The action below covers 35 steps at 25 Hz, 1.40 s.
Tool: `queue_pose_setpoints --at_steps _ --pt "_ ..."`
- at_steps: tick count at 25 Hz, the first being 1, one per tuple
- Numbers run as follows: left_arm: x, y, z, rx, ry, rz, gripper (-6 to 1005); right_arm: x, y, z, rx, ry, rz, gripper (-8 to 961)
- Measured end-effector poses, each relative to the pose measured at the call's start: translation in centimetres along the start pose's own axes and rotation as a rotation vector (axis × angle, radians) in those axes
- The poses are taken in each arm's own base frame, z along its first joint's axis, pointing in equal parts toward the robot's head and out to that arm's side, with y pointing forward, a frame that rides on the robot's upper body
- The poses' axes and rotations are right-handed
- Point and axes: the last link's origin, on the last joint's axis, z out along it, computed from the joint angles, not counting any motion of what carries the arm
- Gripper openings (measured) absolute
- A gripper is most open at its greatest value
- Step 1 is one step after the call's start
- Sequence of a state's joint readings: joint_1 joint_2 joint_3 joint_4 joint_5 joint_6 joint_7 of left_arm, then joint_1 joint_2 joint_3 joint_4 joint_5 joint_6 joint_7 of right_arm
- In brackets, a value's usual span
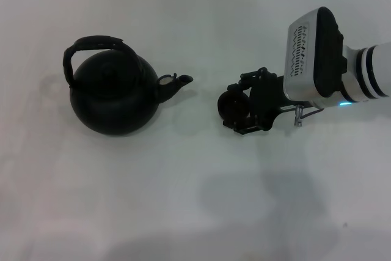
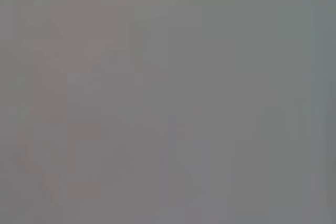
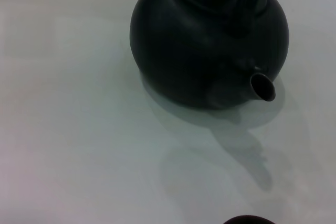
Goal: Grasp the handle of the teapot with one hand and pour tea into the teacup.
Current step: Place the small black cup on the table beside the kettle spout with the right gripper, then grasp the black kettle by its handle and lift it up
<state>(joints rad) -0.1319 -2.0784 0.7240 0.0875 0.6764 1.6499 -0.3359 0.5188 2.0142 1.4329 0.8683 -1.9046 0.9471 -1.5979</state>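
Standing on the white desk (image 1: 183,200) at the left of the head frame, the teapot (image 1: 113,93) points its spout toward the frame's right, and its handle (image 1: 91,44) arches over the lid. Right gripper (image 1: 235,108) sits in the middle, its jaws closed around the teacup (image 1: 231,107). Left wrist view shows only grey.

Upright black teapot (image 1: 113,93), spout toward teacup (image 1: 232,107)
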Motion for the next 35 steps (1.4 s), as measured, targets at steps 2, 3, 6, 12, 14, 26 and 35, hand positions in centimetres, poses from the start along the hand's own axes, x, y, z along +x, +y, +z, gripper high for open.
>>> queue_pose_setpoints --at_steps 2,3,6,12,14,26,35 --pt "0.0 0.0 0.0 0.000 0.000 0.000 619 0.0 0.0 0.0 0.000 0.000 -0.002 818" --pt "0.0 0.0 0.0 0.000 0.000 0.000 620 0.0 0.0 0.0 0.002 -0.001 -0.004 819" --pt "0.0 0.0 0.0 0.000 0.000 0.000 619 0.0 -0.1 0.0 0.009 -0.001 -0.006 821" --pt "0.0 0.0 0.0 0.000 0.000 0.000 616 0.0 -0.2 -0.1 0.017 -0.002 -0.005 826" --pt "0.0 0.0 0.0 0.000 0.000 0.000 615 -0.1 -0.3 -0.1 0.018 -0.007 -0.002 830" --pt "0.0 0.0 0.0 0.000 0.000 0.000 608 -0.4 -0.8 -1.6 -0.023 -0.061 0.048 858" --pt "-0.1 0.4 -0.6 -0.020 -0.009 -0.004 603 -0.5 -3.0 -6.0 0.106 -0.183 0.092 859"
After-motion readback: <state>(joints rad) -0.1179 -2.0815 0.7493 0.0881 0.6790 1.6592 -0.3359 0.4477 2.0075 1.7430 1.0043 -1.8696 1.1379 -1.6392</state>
